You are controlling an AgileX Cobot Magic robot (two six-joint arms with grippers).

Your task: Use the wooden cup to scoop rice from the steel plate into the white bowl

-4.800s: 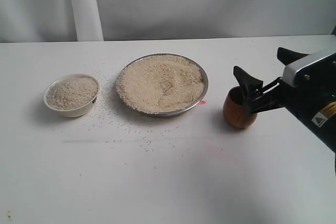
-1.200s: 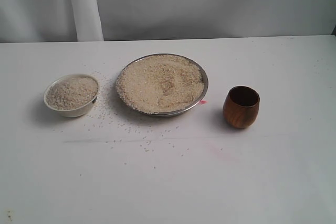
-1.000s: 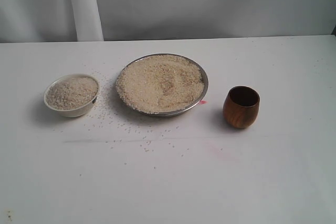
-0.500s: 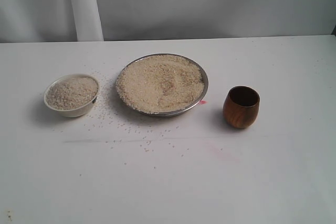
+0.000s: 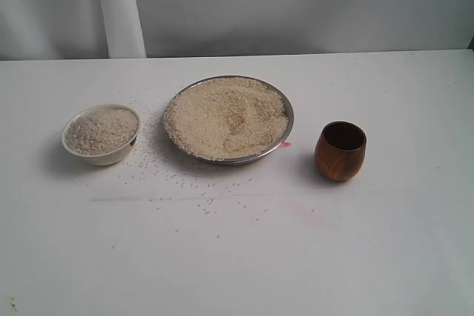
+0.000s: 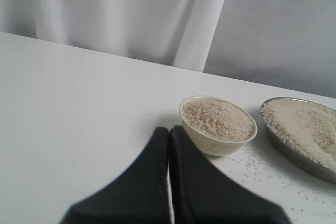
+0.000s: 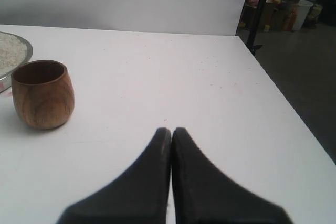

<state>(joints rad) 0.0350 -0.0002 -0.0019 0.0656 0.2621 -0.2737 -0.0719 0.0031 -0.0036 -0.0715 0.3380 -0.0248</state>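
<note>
1. Right gripper (image 7: pixel 171 129) has left the exterior view, where it earlier stood spread at the wooden cup (image 5: pixel 340 151). Its jaws are now pressed together on nothing, backed off on the cup's far side from the steel plate (image 5: pixel 291 120).
2. Left gripper (image 6: pixel 169 128) is also pressed together and empty, out beyond the white bowl (image 5: pixel 100 157) from the plate.
3. Loose grains (image 5: pixel 194 183) are scattered on the table (image 5: pixel 237 257) in front of the plate, more toward the bowl side.
4. Cup stands upright and free just right of the plate in the exterior view, not touching it. Its inside is dark and looks empty.
5. Bowl sits left of the plate, apart from it, with rice up to about its rim.
6. Plate holds a broad heap of rice (image 5: pixel 226 118).
7. Judgement: cup set down, both arms withdrawn, bowl full, so the scooping looks finished or paused. Another scoop would need a fresh grasp on the cup.
</note>
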